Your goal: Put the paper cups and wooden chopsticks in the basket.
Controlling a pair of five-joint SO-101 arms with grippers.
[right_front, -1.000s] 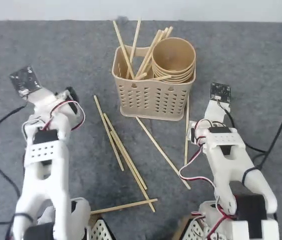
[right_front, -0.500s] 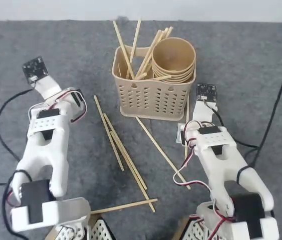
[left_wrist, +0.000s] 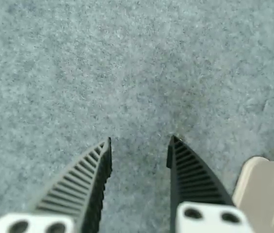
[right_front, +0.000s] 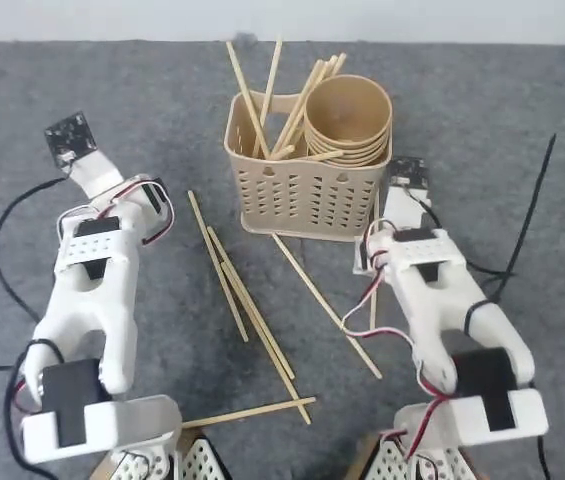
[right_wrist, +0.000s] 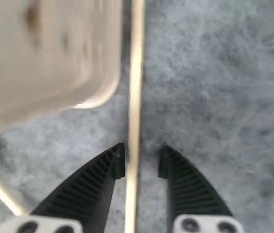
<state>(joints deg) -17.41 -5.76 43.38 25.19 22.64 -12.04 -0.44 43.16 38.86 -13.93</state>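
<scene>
Right arm has moved forward to the basket (right_front: 307, 190). The left arm has not changed in the last half-second.

The right gripper (right_wrist: 141, 148) is partly open and holds nothing. Its jaws straddle a chopstick (right_wrist: 136, 73) that lies flat on the bench (right_front: 522, 120), just beside the basket's right wall. The left gripper (left_wrist: 140, 140) is open and empty over bare bench, well left of the basket. The cups (right_front: 347, 120) are already stacked inside the basket, and several more chopsticks (right_front: 237, 285) lie in front of it and to its left. Judgement: the chopstick is light, stiff and smooth, so it is likely to roll or pivot if pinched near one end. It is best gripped near mid-length, with the fingertips brought right down to the bench. The basket wall leaves little room on that side.
</scene>
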